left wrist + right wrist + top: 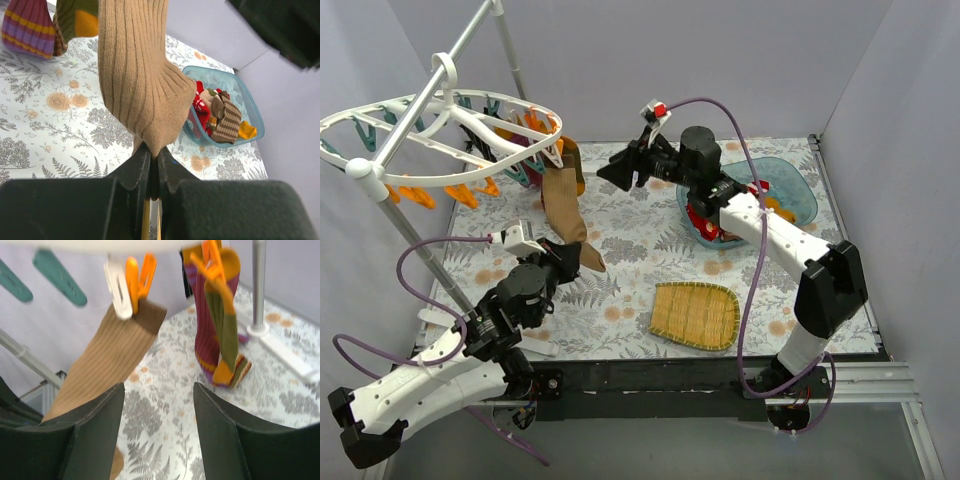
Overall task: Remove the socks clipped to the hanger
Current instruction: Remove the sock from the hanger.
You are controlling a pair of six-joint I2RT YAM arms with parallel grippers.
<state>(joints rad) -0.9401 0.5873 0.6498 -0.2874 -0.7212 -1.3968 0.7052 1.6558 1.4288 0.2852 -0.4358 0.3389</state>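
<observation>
The white oval hanger (pixel 470 115) hangs at the upper left with orange and teal clips under it. A tan ribbed sock (pixel 563 205) dangles from an orange clip (pixel 139 277) that sits at its brown cuff. My left gripper (pixel 153 150) is shut on the toe of this tan sock (pixel 140 80), raised over the table's left side (pixel 578 258). My right gripper (pixel 613 174) stands open just right of the hanger, its jaws (pixel 159 390) holding nothing, with the tan sock (pixel 107 357) to its left. A maroon, olive and orange striped sock (pixel 215 340) hangs clipped further back.
A teal basin (pixel 795 190) at the back right holds several removed socks. A woven bamboo tray (pixel 695 315) lies near the front middle. The grey stand pole (pixel 258 285) and its foot rise behind the hanging socks. Grey walls close in on the left, the right and the back.
</observation>
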